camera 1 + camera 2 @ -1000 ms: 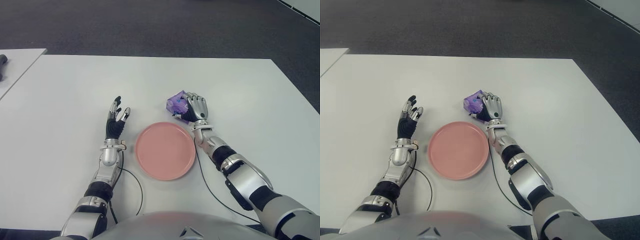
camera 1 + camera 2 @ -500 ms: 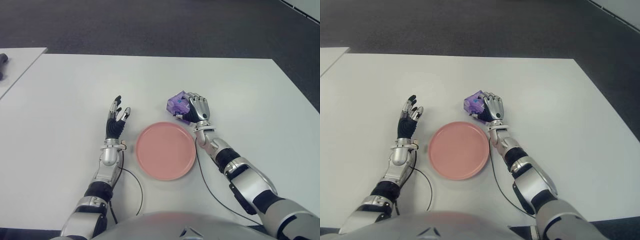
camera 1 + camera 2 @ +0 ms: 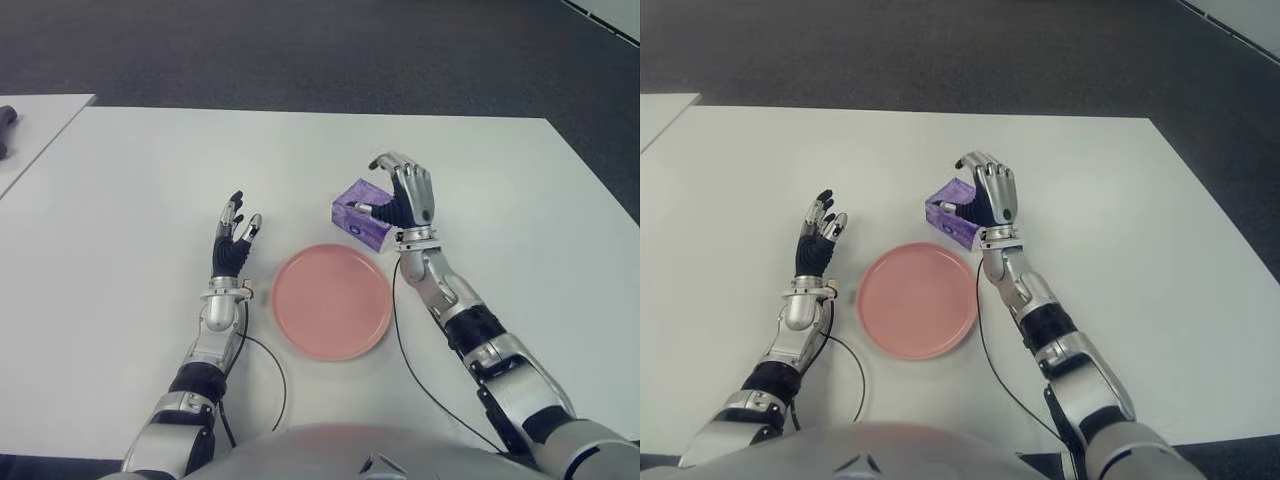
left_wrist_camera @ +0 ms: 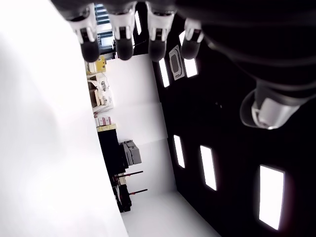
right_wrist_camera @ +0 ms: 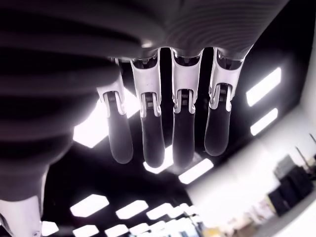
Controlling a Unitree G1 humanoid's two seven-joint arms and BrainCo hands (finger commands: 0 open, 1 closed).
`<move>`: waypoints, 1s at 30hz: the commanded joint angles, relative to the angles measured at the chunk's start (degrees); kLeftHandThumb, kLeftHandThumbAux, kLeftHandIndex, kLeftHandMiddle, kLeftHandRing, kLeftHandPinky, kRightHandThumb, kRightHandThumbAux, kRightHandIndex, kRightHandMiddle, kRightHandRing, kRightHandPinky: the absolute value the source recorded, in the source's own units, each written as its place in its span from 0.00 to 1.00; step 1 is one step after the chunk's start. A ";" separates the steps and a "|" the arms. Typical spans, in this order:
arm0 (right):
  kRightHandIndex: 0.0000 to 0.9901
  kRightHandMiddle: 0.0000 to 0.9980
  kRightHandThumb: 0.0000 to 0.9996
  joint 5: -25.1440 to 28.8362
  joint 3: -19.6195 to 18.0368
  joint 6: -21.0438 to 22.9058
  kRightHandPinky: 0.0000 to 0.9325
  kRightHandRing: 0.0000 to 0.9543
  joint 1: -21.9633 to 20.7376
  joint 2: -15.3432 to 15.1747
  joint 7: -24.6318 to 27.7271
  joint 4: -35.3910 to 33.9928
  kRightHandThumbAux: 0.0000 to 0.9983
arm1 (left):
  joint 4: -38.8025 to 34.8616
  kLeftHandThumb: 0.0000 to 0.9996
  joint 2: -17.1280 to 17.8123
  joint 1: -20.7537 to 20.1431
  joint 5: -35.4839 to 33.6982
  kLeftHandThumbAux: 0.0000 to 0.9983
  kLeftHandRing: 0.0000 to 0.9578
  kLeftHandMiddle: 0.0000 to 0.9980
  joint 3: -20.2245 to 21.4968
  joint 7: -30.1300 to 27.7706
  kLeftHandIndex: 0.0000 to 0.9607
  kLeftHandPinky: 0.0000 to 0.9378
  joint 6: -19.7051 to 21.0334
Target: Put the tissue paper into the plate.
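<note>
The fingers (image 5: 183, 128) of the right hand (image 3: 408, 195) are showing extended and side by side in the right wrist view, with nothing between them. In the eye views these fingers are arching forward over the purple tissue pack (image 3: 361, 213), and the thumb is pointing toward the top of the pack. I cannot tell if the thumb is touching the pack or only hanging just above it. The hand is not closing around the pack. The right forearm is running from the hand back toward the robot, along the right side of the pink plate (image 3: 331, 301).

The tissue pack is standing on the white table (image 3: 140, 180), just beyond the far right edge of the plate, close to the rim but not inside it. The plate is lying between the two hands and is holding nothing.

The fingers (image 4: 124, 30) of the left hand (image 3: 233, 245) are staying straight and a little spread, pointing away from the robot, and they are holding nothing. This hand is showing left of the plate, near its rim. A thin black cable (image 3: 275, 373) is curving on the table between the left forearm and the plate.
</note>
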 commanded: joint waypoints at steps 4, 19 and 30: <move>0.40 0.53 0.86 3.16 -4.52 -0.64 0.86 0.89 0.38 0.59 4.83 -5.76 0.68 | 1.57 0.00 -0.46 2.68 0.60 0.41 0.00 0.00 -0.03 0.25 0.00 0.00 2.23; 0.40 0.53 0.86 3.70 -8.71 0.67 0.80 0.89 2.23 1.99 11.74 -13.05 0.68 | 1.75 0.00 -0.16 2.32 0.91 0.41 0.00 0.00 -0.31 0.06 0.00 0.00 1.81; 0.40 0.53 0.86 1.73 -9.21 0.71 0.83 0.90 1.96 2.08 12.73 -13.13 0.68 | 2.61 0.00 -0.17 1.83 0.60 0.41 0.00 0.00 -0.09 0.08 0.00 0.00 0.93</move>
